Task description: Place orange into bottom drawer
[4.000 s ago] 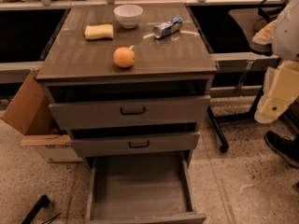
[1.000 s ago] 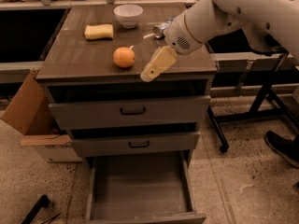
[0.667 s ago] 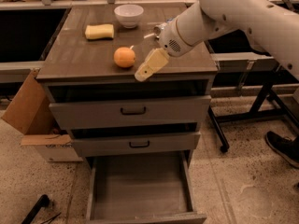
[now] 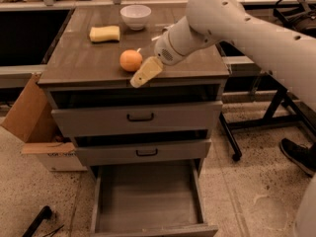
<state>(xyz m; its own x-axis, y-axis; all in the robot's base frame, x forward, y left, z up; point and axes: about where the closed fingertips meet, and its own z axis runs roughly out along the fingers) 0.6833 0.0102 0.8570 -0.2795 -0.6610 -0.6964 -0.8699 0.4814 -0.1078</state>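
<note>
The orange (image 4: 130, 60) sits on the cabinet top (image 4: 89, 58), near its front middle. My gripper (image 4: 145, 73) reaches in from the right on the white arm and hangs just right of and slightly in front of the orange, close to it. The bottom drawer (image 4: 148, 201) is pulled out wide below, its flat grey floor bare.
A yellow sponge (image 4: 104, 33) and a white bowl (image 4: 136, 16) lie at the back of the top. Two shallower drawers (image 4: 140, 117) are slightly ajar. A cardboard box (image 4: 34, 127) stands at the left, a black stand leg (image 4: 261, 120) and a shoe (image 4: 298, 154) at the right.
My arm has swung in from the right over the cabinet top, and the gripper has moved left toward the orange. The orange has not moved.
</note>
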